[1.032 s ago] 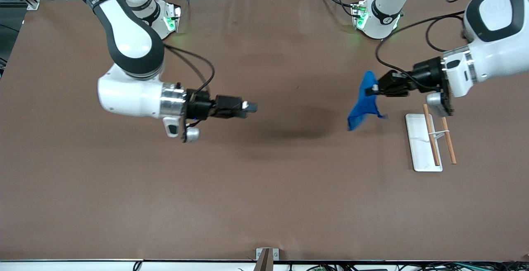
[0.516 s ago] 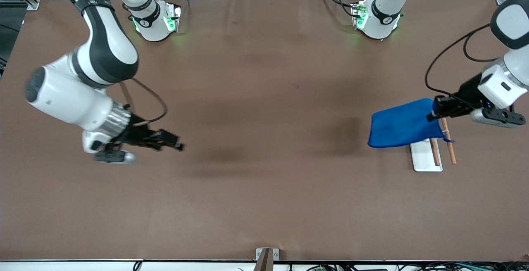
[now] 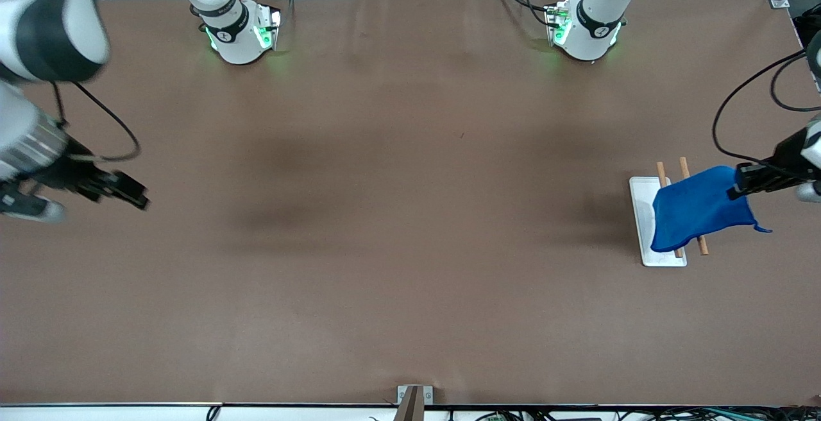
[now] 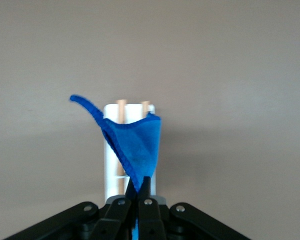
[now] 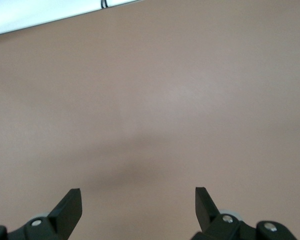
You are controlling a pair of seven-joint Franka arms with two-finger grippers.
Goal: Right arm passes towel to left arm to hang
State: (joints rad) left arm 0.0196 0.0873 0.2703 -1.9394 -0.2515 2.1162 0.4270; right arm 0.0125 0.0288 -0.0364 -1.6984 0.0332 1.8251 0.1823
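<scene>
Carried over the rods (image 3: 691,208) for hanging, the towel (image 3: 696,206) stayed pinched in the left pincer (image 3: 743,183) near the tabletop (image 3: 410,215) edge, while the right pincer (image 3: 131,194), spread empty, withdrew.

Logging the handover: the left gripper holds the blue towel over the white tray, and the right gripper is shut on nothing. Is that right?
Not quite: the right gripper is open, as the right wrist view shows. The rest holds: the left gripper holds the blue towel over the white tray.
</scene>
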